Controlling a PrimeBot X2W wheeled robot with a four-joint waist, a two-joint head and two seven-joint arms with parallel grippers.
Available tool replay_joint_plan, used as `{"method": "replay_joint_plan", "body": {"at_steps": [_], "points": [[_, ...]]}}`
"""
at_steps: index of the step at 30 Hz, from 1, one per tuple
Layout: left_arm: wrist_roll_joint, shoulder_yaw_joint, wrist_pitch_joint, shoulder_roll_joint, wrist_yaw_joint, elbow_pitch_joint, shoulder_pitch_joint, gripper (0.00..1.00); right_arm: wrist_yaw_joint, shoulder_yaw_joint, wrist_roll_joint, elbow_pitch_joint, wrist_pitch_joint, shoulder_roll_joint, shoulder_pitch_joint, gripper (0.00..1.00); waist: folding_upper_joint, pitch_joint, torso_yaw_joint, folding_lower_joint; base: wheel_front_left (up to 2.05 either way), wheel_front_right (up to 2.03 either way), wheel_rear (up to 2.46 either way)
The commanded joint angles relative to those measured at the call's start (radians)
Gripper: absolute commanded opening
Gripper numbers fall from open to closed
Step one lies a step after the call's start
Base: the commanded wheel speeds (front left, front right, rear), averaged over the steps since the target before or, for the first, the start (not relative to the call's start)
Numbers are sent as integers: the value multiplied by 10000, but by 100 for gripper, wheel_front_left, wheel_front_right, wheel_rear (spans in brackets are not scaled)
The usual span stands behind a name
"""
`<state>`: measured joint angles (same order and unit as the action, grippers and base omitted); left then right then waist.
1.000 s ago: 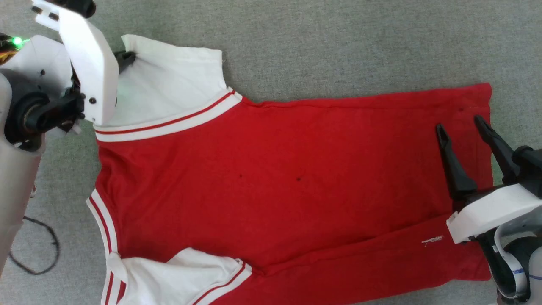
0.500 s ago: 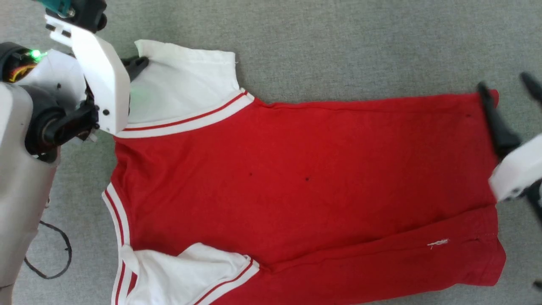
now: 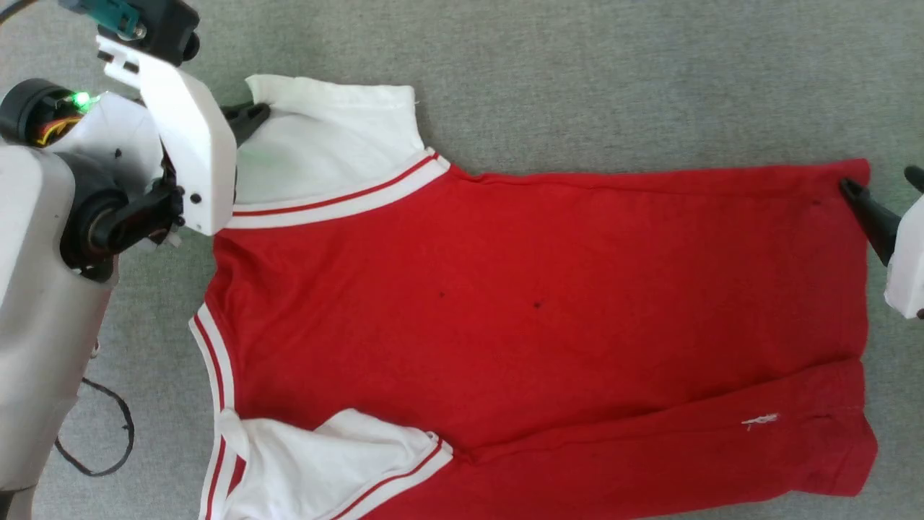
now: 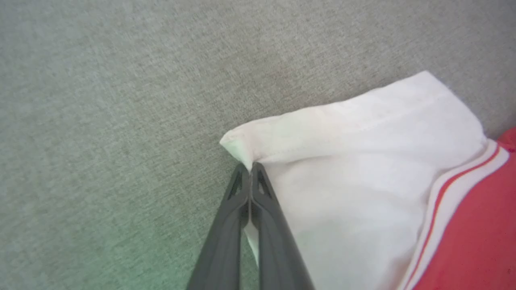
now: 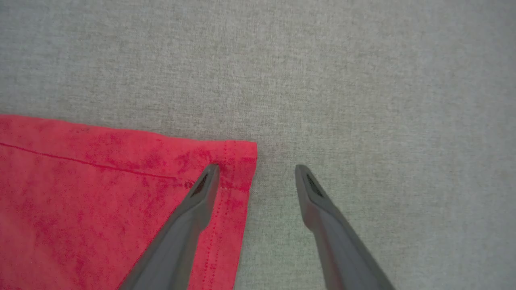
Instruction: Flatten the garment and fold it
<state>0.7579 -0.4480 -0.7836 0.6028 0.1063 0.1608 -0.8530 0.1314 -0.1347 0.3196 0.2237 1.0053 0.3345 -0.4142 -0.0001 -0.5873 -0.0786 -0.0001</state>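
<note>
The garment (image 3: 534, 303), red with its plain side up and white sleeves, lies spread on the grey carpet, collar end to the left and hem to the right. My left gripper (image 3: 253, 115) is shut on the outer corner of the far white sleeve (image 4: 363, 161); in the left wrist view the left gripper (image 4: 250, 169) pinches that corner of the hem. My right gripper (image 3: 884, 184) stands open over the far hem corner (image 5: 238, 161): one finger (image 5: 201, 193) is over the red cloth, the other (image 5: 314, 193) over bare carpet. The near sleeve (image 3: 325, 462) lies rumpled.
Grey carpet (image 3: 577, 72) surrounds the garment on all sides. A thin black cable (image 3: 108, 433) loops on the carpet at the lower left beside my left arm (image 3: 43, 289). A crease runs across the red cloth near the lower hem.
The head camera has shifted, sliding the whole picture rightward. My right gripper moved from above the hem area up to the far hem corner. The left gripper kept its hold on the sleeve corner.
</note>
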Motion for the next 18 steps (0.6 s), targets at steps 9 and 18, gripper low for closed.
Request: {"method": "replay_joint_plan", "body": {"at_steps": [9, 18], "points": [[31, -219, -124, -40, 34, 173, 46, 0, -7, 199, 218, -773, 458, -127, -261, 50, 1, -240, 171, 1, 0, 0, 0], [-3, -216, 221, -56, 26, 138, 80, 0, -7, 574, 368, -933, 135, 78, -397, 0, 1, -114, 219, 1, 0, 0, 0]]}}
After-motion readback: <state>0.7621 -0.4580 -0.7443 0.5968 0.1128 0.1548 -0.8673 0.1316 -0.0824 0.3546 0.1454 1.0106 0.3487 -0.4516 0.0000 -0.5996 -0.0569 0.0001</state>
